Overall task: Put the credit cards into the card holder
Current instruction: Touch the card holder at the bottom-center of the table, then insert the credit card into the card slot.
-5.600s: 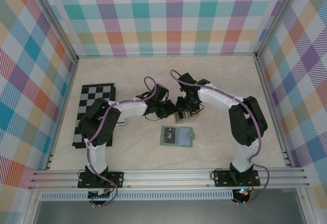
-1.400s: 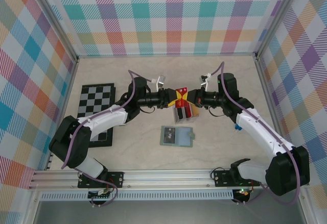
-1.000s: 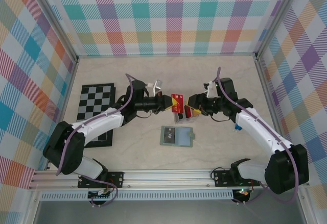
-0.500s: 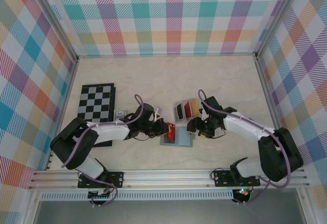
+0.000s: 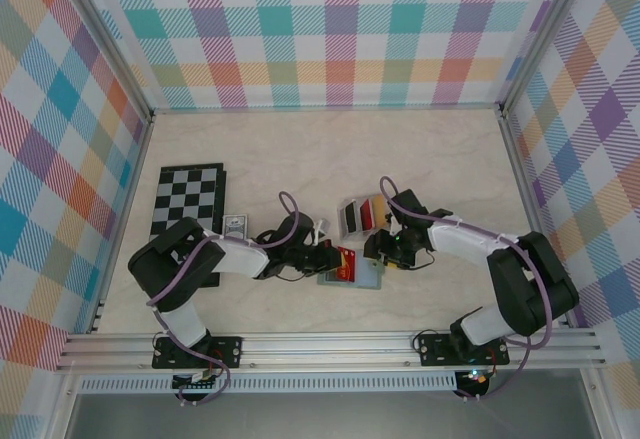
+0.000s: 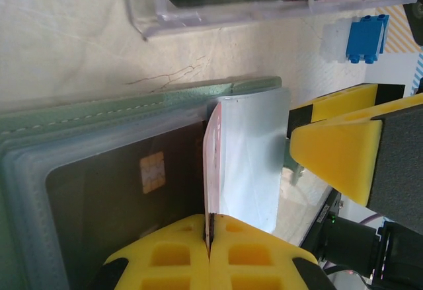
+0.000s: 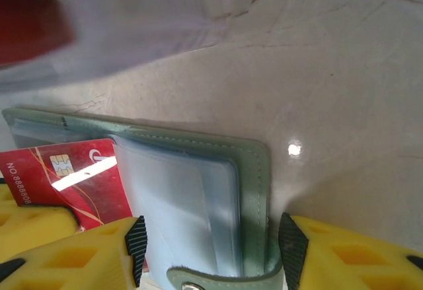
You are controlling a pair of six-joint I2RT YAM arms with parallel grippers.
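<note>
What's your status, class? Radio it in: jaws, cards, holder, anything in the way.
Status: left jaws shut on red card, edge at card holder sleeve; right jaws apart, astride holder's end, grip unclear; clear tray beside, not blocking.

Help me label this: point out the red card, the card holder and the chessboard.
red card (image 7: 79,197), right wrist view, red face below the chip.
card holder (image 7: 256,197), right wrist view, green stitched edge.
chessboard (image 5: 188,204), top external view, checkered squares.

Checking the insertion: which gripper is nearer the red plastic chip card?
Left. The left gripper pinches the red card; the right gripper straddles the opposite edge of the sage-green card holder.
</note>
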